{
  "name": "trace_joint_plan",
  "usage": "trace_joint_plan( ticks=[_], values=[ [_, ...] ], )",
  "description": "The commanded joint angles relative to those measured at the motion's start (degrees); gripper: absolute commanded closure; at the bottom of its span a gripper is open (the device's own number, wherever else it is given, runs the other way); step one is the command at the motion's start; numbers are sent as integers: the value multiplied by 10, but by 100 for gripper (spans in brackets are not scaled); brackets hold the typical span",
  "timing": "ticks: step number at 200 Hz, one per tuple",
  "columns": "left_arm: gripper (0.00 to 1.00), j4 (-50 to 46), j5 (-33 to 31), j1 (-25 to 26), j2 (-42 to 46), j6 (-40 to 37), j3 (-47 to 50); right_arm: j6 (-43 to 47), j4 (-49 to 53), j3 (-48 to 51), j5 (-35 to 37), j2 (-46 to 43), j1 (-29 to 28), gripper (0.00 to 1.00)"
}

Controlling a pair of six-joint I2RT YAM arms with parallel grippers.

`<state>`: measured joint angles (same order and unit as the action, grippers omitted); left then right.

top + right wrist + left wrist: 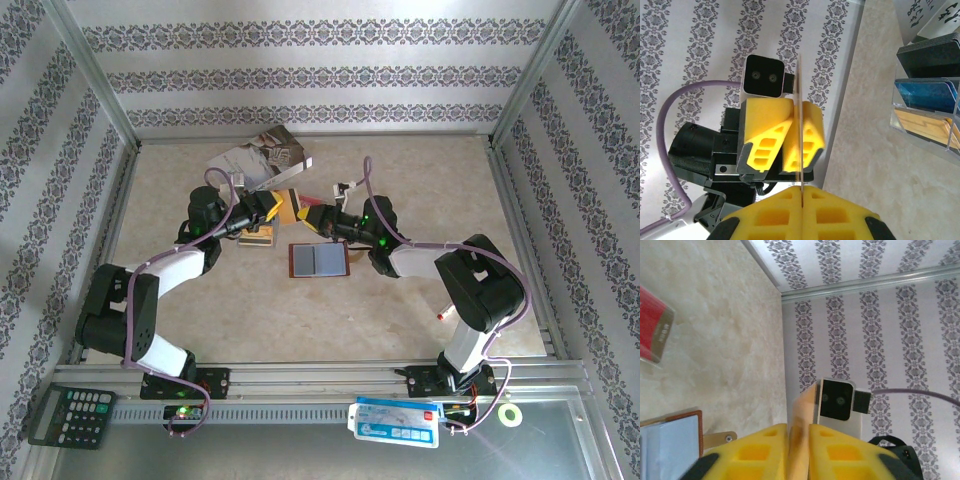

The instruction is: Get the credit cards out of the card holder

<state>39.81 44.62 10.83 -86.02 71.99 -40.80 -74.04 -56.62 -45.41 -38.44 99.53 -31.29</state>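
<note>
The brown card holder (318,260) lies open on the table, its grey-blue lining up; in the left wrist view its corner (671,442) and closing tab (720,438) show at the lower left. Above and behind it, a tan credit card (289,206) hangs in the air between both grippers. My left gripper (272,207) (798,429) is opening around one end of the card (804,407). My right gripper (312,215) (802,192) is shut on the other end, where the card (800,100) shows edge-on as a thin line. The left gripper's yellow fingers (769,137) face the right wrist camera.
A clear rack (927,100) with black, blue and tan cards stands beside the grippers. The large white-grey booklet (255,160) lies behind them. A red and gold item (655,332) rests on the table. A calculator (70,413) and a blue-white packet (395,420) sit on the front rail.
</note>
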Motion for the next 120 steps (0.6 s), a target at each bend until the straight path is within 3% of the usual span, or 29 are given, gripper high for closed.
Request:
trace_joint_plan(
  ticks=[1, 23, 59, 79, 120],
  values=[
    [74, -60, -22, -28, 35, -41, 14, 45, 28, -14, 5, 1, -3, 100],
    [59, -130, -52, -54, 67, -86, 29, 103, 106, -17, 22, -11, -3, 100],
    [44, -286, -94, -108, 134, -183, 27, 248, 293, -55, 68, -35, -6, 100],
    [31, -368, -116, -138, 165, -238, 14, 343, 378, -86, 105, -36, -15, 100],
    [19, -416, -76, -204, 191, -269, 9, 480, 500, -182, 143, -6, -37, 100]
  ],
)
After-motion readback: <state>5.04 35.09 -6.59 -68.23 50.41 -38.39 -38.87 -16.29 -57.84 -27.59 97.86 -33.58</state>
